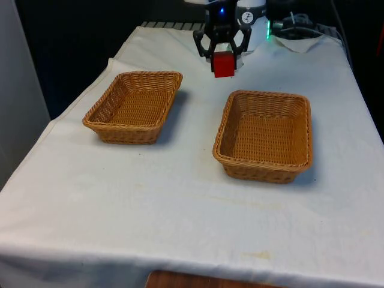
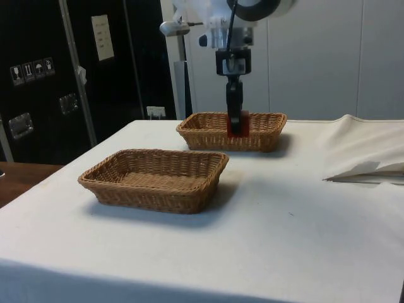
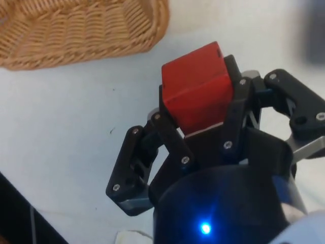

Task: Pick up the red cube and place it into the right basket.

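Red cube (image 1: 224, 64): held off the table, pinched between the two black fingers of the gripper (image 1: 223, 60); in the wrist view the cube (image 3: 195, 87) sat clamped at the fingertips, one finger (image 3: 169, 133) against each opposite face. In the side view the cube (image 2: 238, 126) hung clear of the cloth, seen in front of the farther basket.

Gripper: pointed downward, above the far part of the table, between the two baskets and behind them as the front view showed it; over neither basket's opening.

Basket on the front view's right (image 1: 264, 136): wicker, rectangular, shallow, nothing visible inside it; standing flat on the cloth, near the gripper but apart from it.

Basket on the front view's left (image 1: 134, 106): same make and shape, nothing visible inside; well apart from the other basket.

White cloth (image 1: 180, 198): covered the whole table, with a few faint yellowish marks towards the near edge and a rumpled fold (image 2: 363, 154) beside the robot's base.
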